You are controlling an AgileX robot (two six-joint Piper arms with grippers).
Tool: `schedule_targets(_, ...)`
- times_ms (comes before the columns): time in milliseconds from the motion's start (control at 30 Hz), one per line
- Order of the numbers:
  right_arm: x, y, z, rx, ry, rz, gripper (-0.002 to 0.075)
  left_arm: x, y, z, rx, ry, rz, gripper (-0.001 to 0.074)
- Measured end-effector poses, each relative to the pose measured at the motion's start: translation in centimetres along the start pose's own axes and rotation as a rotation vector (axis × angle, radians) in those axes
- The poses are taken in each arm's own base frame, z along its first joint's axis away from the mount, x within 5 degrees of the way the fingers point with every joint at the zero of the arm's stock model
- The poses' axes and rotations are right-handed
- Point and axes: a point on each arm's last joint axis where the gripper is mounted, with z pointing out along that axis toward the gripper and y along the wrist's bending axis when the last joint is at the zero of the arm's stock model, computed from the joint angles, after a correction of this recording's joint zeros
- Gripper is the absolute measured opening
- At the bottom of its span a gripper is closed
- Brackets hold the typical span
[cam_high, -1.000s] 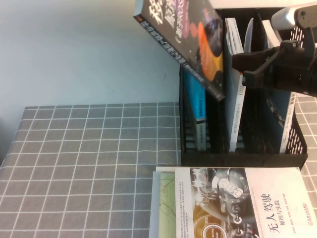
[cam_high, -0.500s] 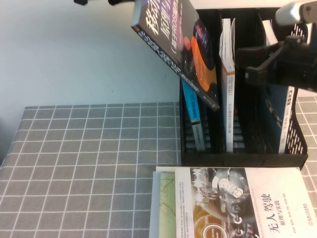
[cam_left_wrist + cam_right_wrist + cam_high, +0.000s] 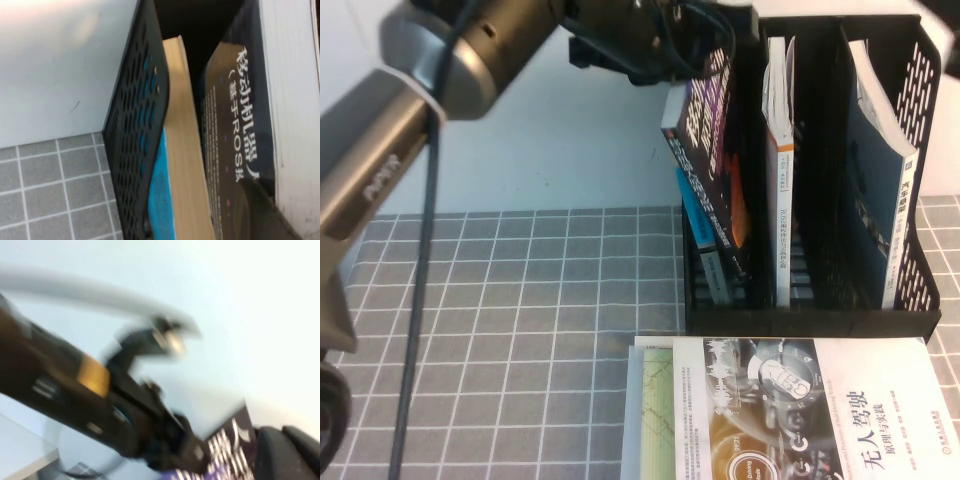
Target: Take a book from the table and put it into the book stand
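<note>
Now the left gripper [image 3: 705,50] is at the top of the book stand [image 3: 810,310], over its left slot, and its fingers are closed on the upper edge of the book [image 3: 710,165]. The book leans in this left slot, just beside a blue-spined book [image 3: 705,250] with yellowed pages. The stand is on the tabletop [image 3: 500,330], at the far right. A white book [image 3: 790,410] lies flat near it. The right gripper [image 3: 287,452] shows only in its wrist view, at the edge; I cannot tell the state of its fingers.
</note>
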Motion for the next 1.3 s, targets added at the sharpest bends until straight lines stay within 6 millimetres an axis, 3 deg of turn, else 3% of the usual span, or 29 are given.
schedule_targets(133,-1.9,1.5,-3.0,-0.021,-0.002,-0.097,-0.0003,0.4,0.2,1.8,-0.008,0.008,0.017,0.0115)
schedule_targets(233,-2.4,2.7,-5.2,-0.063,0.058,-0.155,-0.0003,0.8,0.3,3.2,0.004,0.013,0.049,0.0194)
schedule_targets(400,-0.8,4.0,-7.6,-0.151,0.327,-0.187,-0.0003,1.0,0.3,4.4,0.019,-0.001,0.080,0.0399)
schedule_targets(533,1.3,4.3,-8.3,-0.201,0.538,-0.153,-0.0003,0.8,0.2,4.1,0.025,-0.016,0.087,0.0403)
schedule_targets(600,2.8,4.4,-8.5,-0.223,0.613,-0.125,-0.0003,0.3,0.0,3.0,0.032,-0.037,0.088,0.0343)
schedule_targets(667,4.1,4.5,-8.7,-0.246,0.675,-0.099,-0.0003,-0.3,-0.3,1.3,0.042,-0.063,0.101,0.0234)
schedule_targets(733,5.7,4.7,-9.1,-0.282,0.753,-0.076,-0.0003,-1.1,-0.7,-1.5,0.050,-0.089,0.142,0.0105)
schedule_targets(800,7.1,4.9,-9.7,-0.323,0.854,-0.057,-0.0003,-1.6,-0.9,-4.6,0.055,-0.099,0.200,0.0044)
schedule_targets(933,9.1,4.5,-11.4,-0.300,1.098,-0.048,-0.0003,-1.8,-1.1,-11.4,0.053,-0.062,0.294,0.0008)
schedule_targets(1100,9.4,2.0,-13.3,0.036,1.263,-0.127,-0.0003,-0.7,-0.6,-16.1,0.029,0.033,0.372,0.0001)
schedule_targets(1167,9.0,1.5,-14.3,0.161,1.237,-0.153,-0.0003,-0.4,-0.5,-17.1,0.033,0.036,0.397,0.0001)
schedule_targets(1300,8.4,1.6,-16.6,0.337,1.022,-0.184,-0.0003,0.7,-0.1,-19.0,0.056,-0.009,0.404,0.0001)
